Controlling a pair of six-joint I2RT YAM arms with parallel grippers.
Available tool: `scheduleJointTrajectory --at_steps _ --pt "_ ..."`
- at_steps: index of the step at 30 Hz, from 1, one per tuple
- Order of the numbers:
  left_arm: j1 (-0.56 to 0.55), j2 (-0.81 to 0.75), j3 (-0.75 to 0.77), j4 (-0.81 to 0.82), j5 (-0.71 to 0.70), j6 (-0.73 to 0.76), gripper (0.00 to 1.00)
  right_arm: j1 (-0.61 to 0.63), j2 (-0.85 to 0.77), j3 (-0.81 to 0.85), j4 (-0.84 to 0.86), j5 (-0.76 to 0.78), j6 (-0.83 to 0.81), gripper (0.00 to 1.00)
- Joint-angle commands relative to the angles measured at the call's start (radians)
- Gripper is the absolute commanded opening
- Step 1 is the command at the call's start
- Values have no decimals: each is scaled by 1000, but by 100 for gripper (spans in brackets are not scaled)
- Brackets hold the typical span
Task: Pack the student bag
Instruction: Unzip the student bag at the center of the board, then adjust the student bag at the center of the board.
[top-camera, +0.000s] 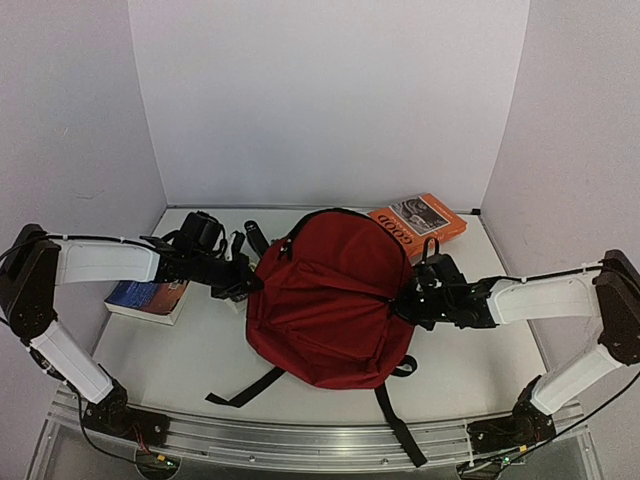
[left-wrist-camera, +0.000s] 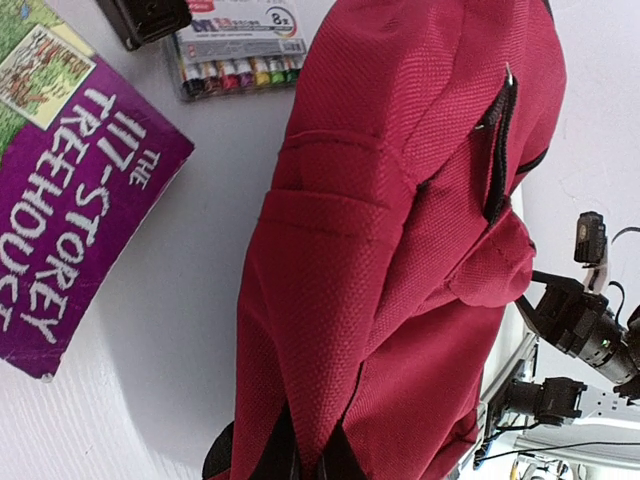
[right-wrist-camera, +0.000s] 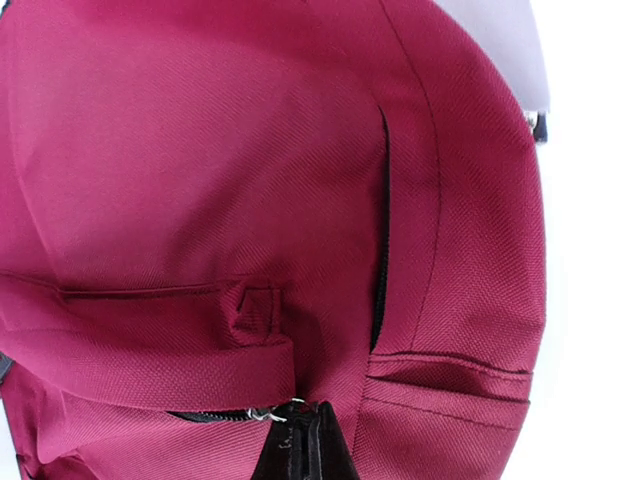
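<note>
The student bag (top-camera: 325, 300), a dark red backpack with black straps, lies flat in the middle of the table. My left gripper (top-camera: 245, 287) is at its left edge. In the left wrist view that gripper (left-wrist-camera: 305, 462) is shut on a raised fold of the red fabric (left-wrist-camera: 400, 200). At the bag's right side my right gripper (top-camera: 403, 300) presses against it. The right wrist view shows this gripper (right-wrist-camera: 305, 455) shut at the bag's zipper line, beside a small metal zipper ring (right-wrist-camera: 268, 412). The zippers I can see look closed.
An orange book (top-camera: 415, 222) lies behind the bag at the right. A purple book (left-wrist-camera: 70, 210), a pack of coloured markers (left-wrist-camera: 240, 65) and a black object (left-wrist-camera: 145, 18) lie left of the bag. Two black straps (top-camera: 400, 425) trail toward the near rail.
</note>
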Motion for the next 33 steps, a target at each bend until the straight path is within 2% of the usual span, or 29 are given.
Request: scheduleJointTrajectory --at_steps 1,2,3,6,8,11,17,24,28,33 --pt "30 24 82 -4 19 40 13 -25 -20 30 -62 21 -142 15" --pt "29 14 79 5 26 34 18 -24 -21 41 -64 7 -170 20" --pt "29 -1 69 11 25 25 24 -22 -27 49 -68 -8 -195 30" --pt "27 -67 14 11 -2 -7 47 8 -56 83 -73 -49 -284 52" --pt "27 -124 -42 0 -21 -37 56 42 -60 136 -102 -47 -350 63" --pt "27 -201 -143 3 -24 -111 66 80 -22 215 -162 -21 -414 76" --pt "-15 -254 -294 64 12 -239 76 100 147 384 -258 78 -510 82" --pt "-122 -233 -318 93 -26 -313 82 102 326 516 -288 104 -602 85" --pt "-164 -191 -325 128 -54 -350 83 102 386 546 -290 121 -630 85" --pt "-176 -99 -338 222 -40 -409 75 102 429 588 -289 186 -643 80"
